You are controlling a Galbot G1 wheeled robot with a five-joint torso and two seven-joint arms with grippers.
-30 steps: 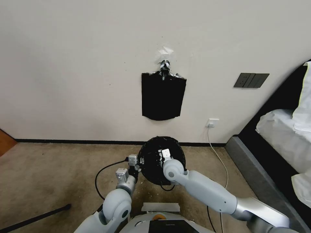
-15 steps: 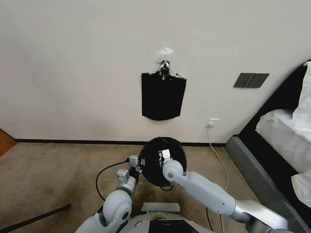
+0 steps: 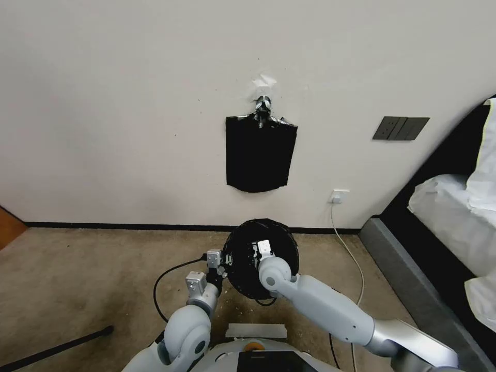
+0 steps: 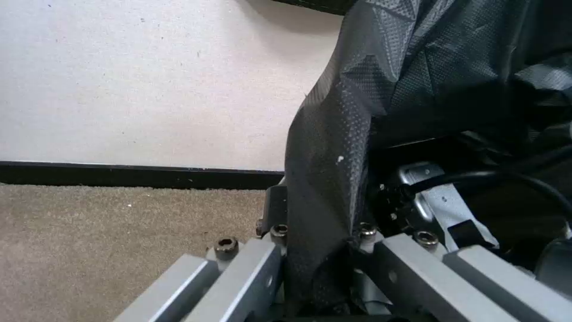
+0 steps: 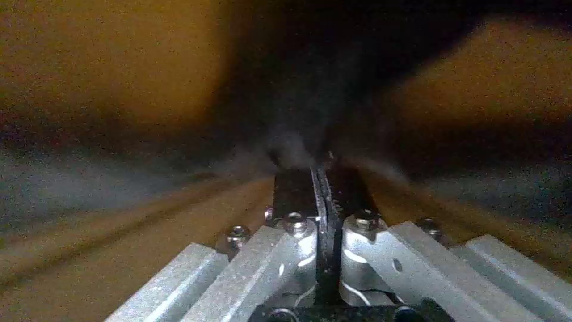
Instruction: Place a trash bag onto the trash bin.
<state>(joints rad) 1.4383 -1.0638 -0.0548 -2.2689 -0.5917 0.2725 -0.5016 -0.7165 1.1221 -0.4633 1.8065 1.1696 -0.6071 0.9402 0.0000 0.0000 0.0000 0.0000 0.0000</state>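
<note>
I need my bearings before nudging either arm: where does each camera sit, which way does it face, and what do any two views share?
Head view: high on the robot, facing forward and down at the wall, carpet and trash bag; both arms show.
Left wrist view: on the left arm, facing the wall; left gripper pinches the bag.
Right wrist view: on the right arm, inside the dark bag; right gripper clamps a bag fold.
Shared: the head and left wrist views both show the bag, wall and carpet.

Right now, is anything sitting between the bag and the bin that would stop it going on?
Nothing visible does. The trash bag is already spread over where the bin stands, hiding it. The left gripper pinches its edge at the rim's left; the right gripper holds a fold inside it.
</note>
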